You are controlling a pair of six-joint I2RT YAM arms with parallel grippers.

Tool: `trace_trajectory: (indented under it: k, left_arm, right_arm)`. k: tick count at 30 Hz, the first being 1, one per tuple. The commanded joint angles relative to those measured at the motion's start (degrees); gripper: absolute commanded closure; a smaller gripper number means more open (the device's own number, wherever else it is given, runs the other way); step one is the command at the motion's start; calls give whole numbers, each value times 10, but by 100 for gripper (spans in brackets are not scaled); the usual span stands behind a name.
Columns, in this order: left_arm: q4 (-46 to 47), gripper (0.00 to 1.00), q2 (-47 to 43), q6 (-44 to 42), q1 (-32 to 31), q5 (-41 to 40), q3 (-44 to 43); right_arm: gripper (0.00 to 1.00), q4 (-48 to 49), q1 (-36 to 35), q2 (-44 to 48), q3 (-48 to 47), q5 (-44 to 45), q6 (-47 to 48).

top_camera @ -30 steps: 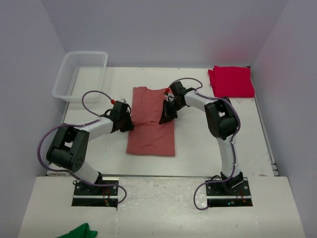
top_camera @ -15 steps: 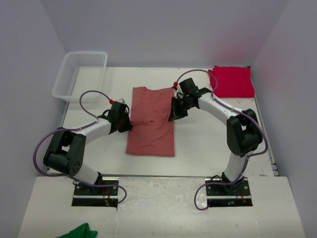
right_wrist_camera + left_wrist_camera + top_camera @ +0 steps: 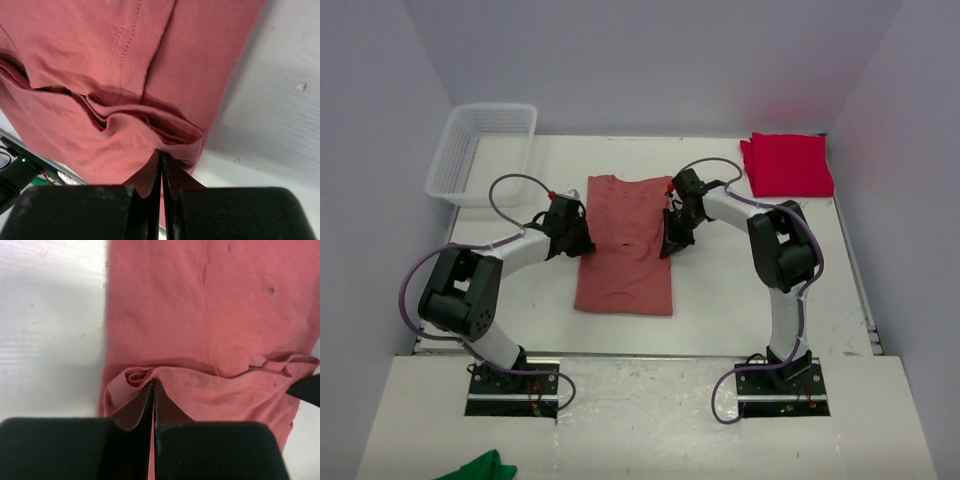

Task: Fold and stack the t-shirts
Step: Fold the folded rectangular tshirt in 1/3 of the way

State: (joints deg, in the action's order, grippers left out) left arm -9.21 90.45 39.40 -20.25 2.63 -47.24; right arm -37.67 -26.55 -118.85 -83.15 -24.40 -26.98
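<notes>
Left gripper (image 3: 153, 386): jaws pressed together, no gap showing. A small pinch of cloth from the left edge of the salmon-red t-shirt (image 3: 625, 270) is caught between the tips and puckered up into a little fold.

Right gripper (image 3: 161, 153): jaws likewise clamped tight. They nip the right edge of the same shirt, where several layers bunch in soft ridges just ahead of the tips.

The two grippers face each other across the shirt, one on each long side, about halfway along its length. A shallow ruck runs across the cloth between them.

The shirt lies mid-counter as a long, narrow rectangle, its long way running out from the arm bases. The far part is flat with a seam line down it; the near part is flat too.

The white counter (image 3: 730, 290) shows bare on both sides of the shirt.

Crimson t-shirt (image 3: 787, 165): folded square at the far right corner, well apart from both arms.

White plastic basket (image 3: 448, 170): far left corner.

Green cloth (image 3: 480, 467): near left, in front of the left base, partly cut off at the edge of the top view.
</notes>
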Motion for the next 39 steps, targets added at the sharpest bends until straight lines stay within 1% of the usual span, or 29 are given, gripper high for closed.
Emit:
trace_trajectory:
  k: [1,2,5,8,14,18,24,27,30,31,32,33,34,35,36,37,38,39]
  left_arm:
    - [24,100,46,-11,9,11,-40]
    - [23,100,68,-10,13,9,-43]
    - [26,100,97,-6,28,10,-51]
    - [33,100,108,-5,45,19,-47]
    - [39,100,92,-5,54,22,-34]
    - [38,100,73,-7,56,4,-16]
    - [44,100,69,-13,58,6,-6]
    - [53,100,53,-17,58,6,5]
    - [67,100,4,-22,57,3,22]
    - [68,100,-14,-22,55,-2,29]
    - [69,100,-46,-23,53,-10,32]
    - [68,95,-61,-26,50,-15,36]
    - [63,92,-76,-31,44,-24,36]
    - [46,89,-106,-31,41,-36,33]
    - [38,88,-122,-32,38,-48,33]
    - [30,87,-153,-32,29,-67,34]
    - [14,86,-167,-31,25,-76,35]
    - [3,85,-190,-28,21,-86,33]
  right_arm:
    - [100,-36,3,0,-33,17,-16]
    - [100,-39,4,0,-33,17,-20]
    - [100,-41,5,5,-20,17,-32]
    - [100,-41,11,-1,1,4,-41]
    - [100,-43,22,-18,12,-18,-63]
    - [100,-50,24,-21,16,-27,-68]
    - [100,-63,25,-9,25,12,-51]
    - [100,-60,25,7,26,40,-26]
    - [100,-37,23,62,46,84,2]
    - [100,-16,22,83,55,93,10]
    - [99,-10,23,124,69,102,14]
    - [96,-7,22,142,74,115,18]
    - [91,-4,22,161,78,116,27]
    - [83,-2,22,192,91,117,28]
    - [80,0,22,207,98,117,26]
    - [75,1,19,221,104,98,25]
    - [65,3,17,232,118,82,23]
    - [61,16,6,257,129,53,16]
